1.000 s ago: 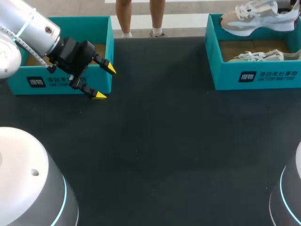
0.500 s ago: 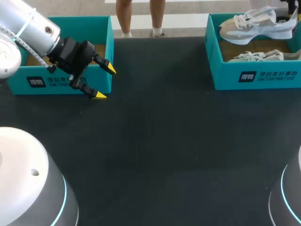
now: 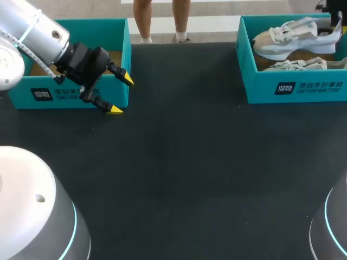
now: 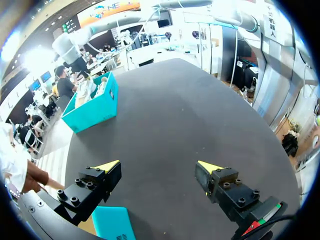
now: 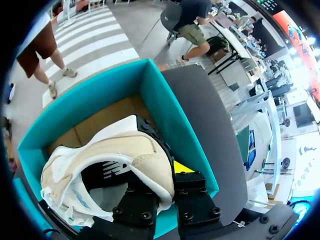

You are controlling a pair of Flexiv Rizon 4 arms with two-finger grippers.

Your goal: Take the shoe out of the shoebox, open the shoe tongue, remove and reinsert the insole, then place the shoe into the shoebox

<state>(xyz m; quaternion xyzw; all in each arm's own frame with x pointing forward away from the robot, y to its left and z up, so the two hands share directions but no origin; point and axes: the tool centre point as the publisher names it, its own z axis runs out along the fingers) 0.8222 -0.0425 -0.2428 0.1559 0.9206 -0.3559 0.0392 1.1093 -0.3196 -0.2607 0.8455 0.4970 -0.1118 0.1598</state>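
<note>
Black table point(image 3: 179, 162); shoebox point(image 3: 295, 89) holding second sneaker point(image 3: 298, 65) beneath shoe point(image 3: 287, 39) pinched by right gripper point(image 5: 162, 171); left gripper point(image 3: 121, 95) gaping beside other teal box point(image 3: 92, 26).

Dark table point(image 3: 179, 162), teal shoebox point(image 3: 293, 89) right, teal box point(image 3: 62, 102) left

You see the table point(image 3: 184, 162) under soft, even light, while glare washes out the left wrist view's background.
</note>
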